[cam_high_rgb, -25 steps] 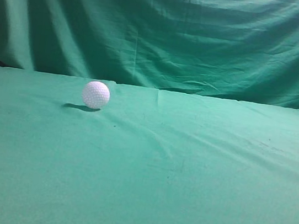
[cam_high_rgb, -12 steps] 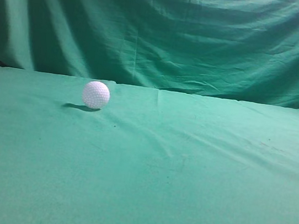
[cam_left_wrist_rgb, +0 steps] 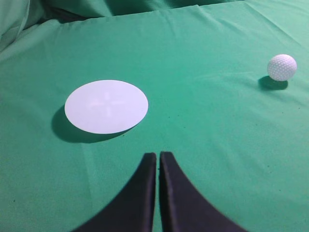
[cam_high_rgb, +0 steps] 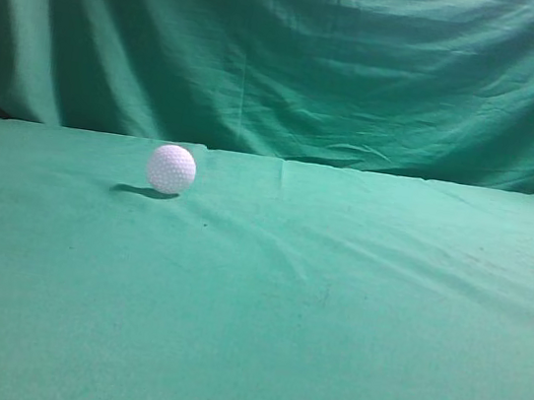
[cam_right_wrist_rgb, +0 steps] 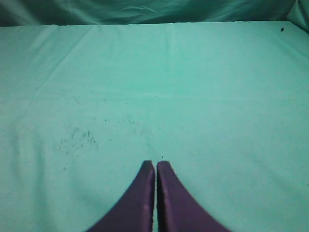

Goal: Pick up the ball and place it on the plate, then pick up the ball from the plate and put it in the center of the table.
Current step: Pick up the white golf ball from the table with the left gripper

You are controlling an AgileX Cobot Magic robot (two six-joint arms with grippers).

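The white dimpled ball [cam_high_rgb: 171,169] rests on the green table [cam_high_rgb: 330,318], left of middle near the back edge in the exterior view. In the left wrist view the ball [cam_left_wrist_rgb: 282,66] lies at the far right and a flat white round plate [cam_left_wrist_rgb: 106,106] lies to the left, both ahead of my left gripper [cam_left_wrist_rgb: 158,155]. My left gripper is shut and empty, above bare cloth. My right gripper [cam_right_wrist_rgb: 155,164] is shut and empty over bare cloth [cam_right_wrist_rgb: 169,87]. Neither gripper shows in the exterior view, and the plate is out of that view.
A darker green draped curtain [cam_high_rgb: 297,55] hangs behind the table's back edge. Small dark specks [cam_right_wrist_rgb: 77,137] mark the cloth ahead and left of my right gripper.
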